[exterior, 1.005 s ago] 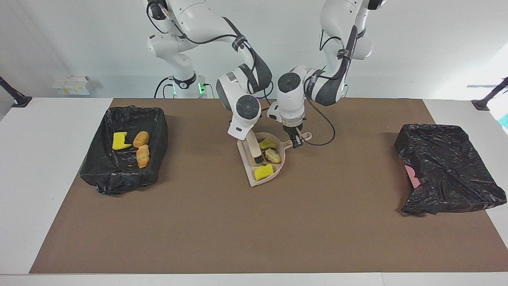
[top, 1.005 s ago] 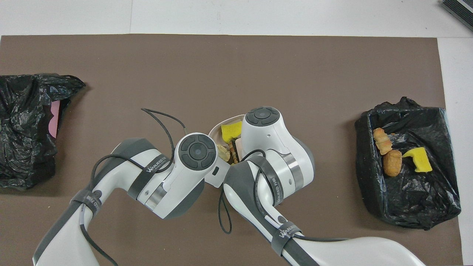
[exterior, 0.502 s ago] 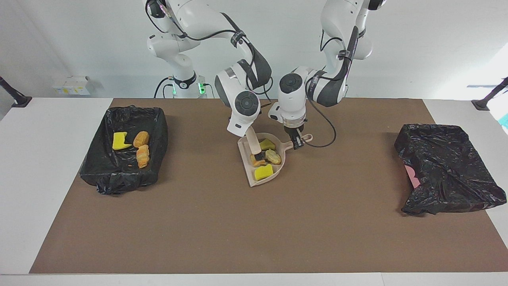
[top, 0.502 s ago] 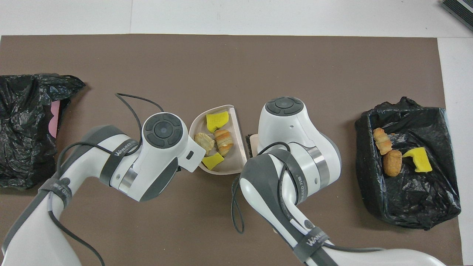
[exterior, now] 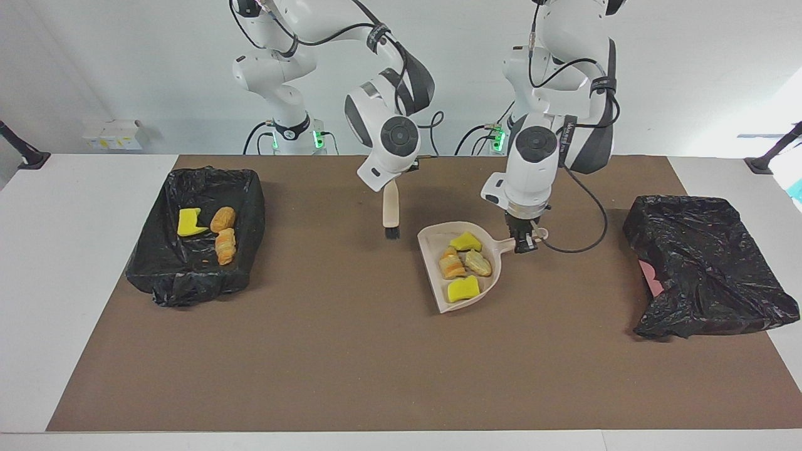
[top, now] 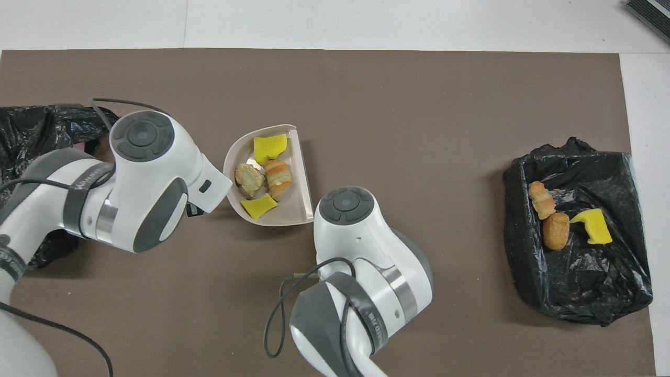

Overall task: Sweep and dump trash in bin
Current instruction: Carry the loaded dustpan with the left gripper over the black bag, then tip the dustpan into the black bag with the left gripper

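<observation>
My left gripper is shut on the handle of the beige dustpan, which it holds just over the mat. In the pan lies trash: two yellow chunks and two bread-like pieces. The overhead view shows the same dustpan and trash, with both grippers hidden under their wrists. My right gripper is shut on the beige brush, which hangs bristles down over the mat, apart from the pan.
A black-bag-lined bin toward the right arm's end holds a yellow chunk and two bread pieces. A second bin under a crumpled black bag sits toward the left arm's end.
The left gripper carried the loaded dustpan toward the left arm's end. The right gripper lifted the brush out of the pan and drew it back toward the robots.
</observation>
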`<state>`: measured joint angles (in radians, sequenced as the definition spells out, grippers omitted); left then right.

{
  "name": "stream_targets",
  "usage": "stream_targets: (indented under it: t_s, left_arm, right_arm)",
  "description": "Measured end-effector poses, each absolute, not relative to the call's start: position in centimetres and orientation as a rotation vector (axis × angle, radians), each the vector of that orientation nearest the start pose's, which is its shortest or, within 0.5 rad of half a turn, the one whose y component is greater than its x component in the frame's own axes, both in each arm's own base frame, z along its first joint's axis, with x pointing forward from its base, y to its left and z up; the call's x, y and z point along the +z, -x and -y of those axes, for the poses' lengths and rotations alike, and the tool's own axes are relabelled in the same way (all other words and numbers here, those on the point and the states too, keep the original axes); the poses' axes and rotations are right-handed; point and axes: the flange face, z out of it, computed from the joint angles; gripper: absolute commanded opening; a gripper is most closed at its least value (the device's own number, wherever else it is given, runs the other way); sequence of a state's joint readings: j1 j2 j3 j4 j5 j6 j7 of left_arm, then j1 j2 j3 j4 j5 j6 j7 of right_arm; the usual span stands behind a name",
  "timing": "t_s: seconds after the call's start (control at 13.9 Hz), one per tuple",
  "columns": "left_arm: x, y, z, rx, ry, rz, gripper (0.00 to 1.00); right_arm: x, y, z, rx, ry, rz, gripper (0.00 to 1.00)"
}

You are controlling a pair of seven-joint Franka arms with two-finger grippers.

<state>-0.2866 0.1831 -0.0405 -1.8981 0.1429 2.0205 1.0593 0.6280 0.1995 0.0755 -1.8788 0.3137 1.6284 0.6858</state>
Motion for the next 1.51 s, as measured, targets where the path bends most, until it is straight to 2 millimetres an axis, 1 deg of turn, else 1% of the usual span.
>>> stream_targets:
  t_s: [0.14, 0.29, 0.5, 0.65, 0.72, 0.86, 0.93, 1.15, 1.22, 1.36, 1.44, 1.51]
  left_arm:
    - [41.7, -58.2, 15.0, 0.119, 2.301, -2.037, 0.00]
    - [42.9, -59.6, 10.9, 0.075, 2.316, -2.061, 0.00]
    - [44.4, -61.0, 4.5, 0.024, 2.312, -2.095, 0.00]
    - [45.6, -61.5, 0.2, -0.021, 2.301, -2.127, 0.00]
    - [46.2, -61.6, -2.3, -0.029, 2.290, -2.141, 0.00]
    - [47.0, -61.5, -8.0, -0.015, 2.291, -2.159, 0.00]
    - [47.4, -61.4, -10.3, -0.014, 2.279, -2.173, 0.00]
    - [48.5, -60.7, -18.8, -0.031, 2.254, -2.174, 0.00]
    - [48.7, -60.4, -21.0, -0.032, 2.246, -2.170, 0.00]
    - [49.4, -60.2, -24.1, 0.012, 2.216, -2.150, 0.00]
    - [49.7, -60.1, -25.5, 0.035, 2.214, -2.128, 0.00]
    - [50.0, -60.0, -26.7, 0.054, 2.212, -2.107, 0.00]
  right_arm:
    - [37.6, -37.7, -38.9, 0.891, 3.063, -0.086, 0.00]
    - [36.7, -35.6, -39.6, 0.961, 3.032, -0.046, 0.00]
    - [35.4, -33.6, -40.3, 1.035, 2.996, 0.028, 0.00]
    - [35.0, -31.9, -41.6, 1.046, 2.998, 0.076, 0.00]
    - [34.9, -31.2, -42.1, 1.048, 3.004, 0.091, 0.00]
    - [34.0, -30.2, -43.2, 1.038, 3.019, 0.084, 0.00]
    - [33.3, -29.9, -43.7, 1.033, 3.025, 0.080, 0.00]
    - [30.8, -29.8, -44.4, 1.028, 3.040, 0.025, 0.00]
    - [29.8, -29.6, -44.7, 1.034, 3.044, 0.018, 0.00]
    - [29.2, -29.2, -45.0, 1.048, 3.047, 0.018, 0.00]
    - [29.2, -29.2, -45.1, 1.047, 3.048, 0.019, 0.03]
    - [29.2, -29.2, -45.1, 1.046, 3.047, 0.018, 0.11]
